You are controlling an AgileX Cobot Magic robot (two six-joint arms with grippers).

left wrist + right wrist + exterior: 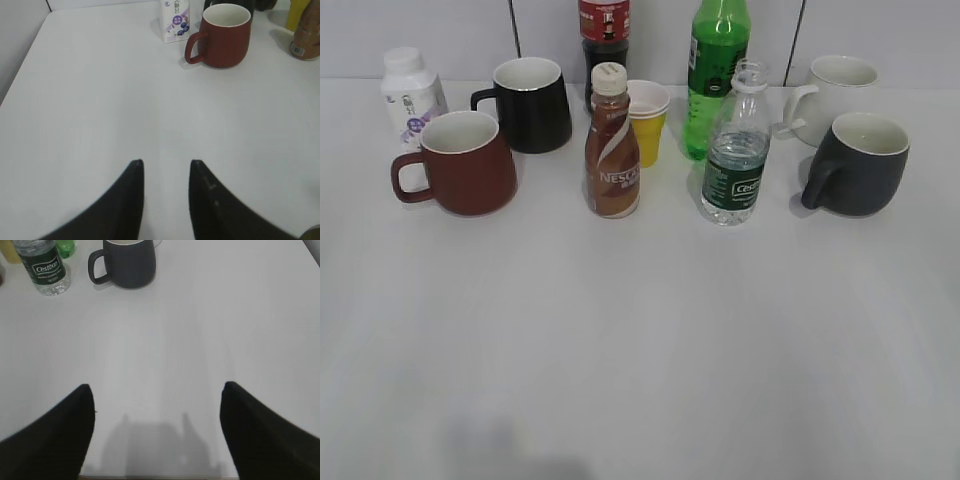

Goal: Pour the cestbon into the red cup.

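Note:
The cestbon (733,150), a small clear uncapped bottle with a dark green label, stands upright right of centre on the white table; it also shows at the top left of the right wrist view (43,266). The red cup (460,162) stands upright at the left, handle to the left, and shows in the left wrist view (222,36). My left gripper (166,163) is part open and empty, high over bare table, well short of the red cup. My right gripper (157,387) is wide open and empty, well short of the cestbon. Neither gripper shows in the exterior view.
A brown Nescafe bottle (612,145), a yellow paper cup (648,120), a green soda bottle (714,75), a dark cola bottle (604,35), a black mug (531,104), a white jar (412,92), a white mug (836,95) and a dark grey mug (858,165) crowd the back.

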